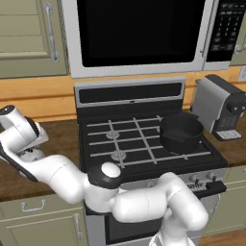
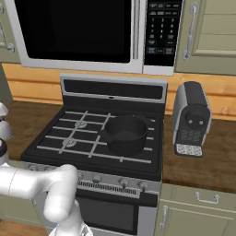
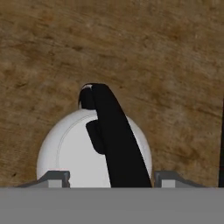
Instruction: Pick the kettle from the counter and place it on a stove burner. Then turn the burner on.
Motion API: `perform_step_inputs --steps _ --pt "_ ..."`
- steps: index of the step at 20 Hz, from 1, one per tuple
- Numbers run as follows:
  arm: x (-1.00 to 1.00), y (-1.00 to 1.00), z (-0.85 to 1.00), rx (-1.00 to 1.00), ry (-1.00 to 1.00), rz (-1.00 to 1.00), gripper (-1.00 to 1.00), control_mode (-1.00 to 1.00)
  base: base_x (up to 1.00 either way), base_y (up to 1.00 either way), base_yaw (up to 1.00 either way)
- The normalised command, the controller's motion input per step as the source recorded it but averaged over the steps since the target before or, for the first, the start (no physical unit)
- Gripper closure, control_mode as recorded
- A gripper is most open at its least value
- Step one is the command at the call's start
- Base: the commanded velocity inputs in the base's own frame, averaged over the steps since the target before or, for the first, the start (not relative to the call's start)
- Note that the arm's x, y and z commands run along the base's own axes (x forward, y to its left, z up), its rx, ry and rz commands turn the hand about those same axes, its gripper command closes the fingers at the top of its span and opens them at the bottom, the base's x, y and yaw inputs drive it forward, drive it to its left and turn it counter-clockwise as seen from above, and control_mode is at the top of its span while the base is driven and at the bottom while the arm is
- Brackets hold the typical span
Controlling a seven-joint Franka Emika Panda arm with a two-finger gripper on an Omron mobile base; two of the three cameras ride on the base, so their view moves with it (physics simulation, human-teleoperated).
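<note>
Two claw (image 3: 112,179) fingertips spread open astride kettle (image 3: 94,151) on wood surface (image 3: 166,57); closing off-centre of the slim black handle (image 3: 114,140) risks slipping.

Soft, even light is falling over the rendered kitchen, bright enough and casting only faint shadows. The kettle (image 3: 94,148) is glowing nearly blown-out white in the hand view, while the tabletop (image 3: 166,65) grain is looking slightly blurred.
</note>
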Motion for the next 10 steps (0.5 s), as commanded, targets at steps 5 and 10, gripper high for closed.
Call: perform_step_inputs --steps 5,10 --pt "0.0 0.0 0.0 0.0 -0.03 0.0 1.0 -1.0 0.0 0.0 0.0" --pt "-0.08 -0.34 0.02 0.01 -0.26 0.0 1.0 -1.0 0.0 0.0 0.0"
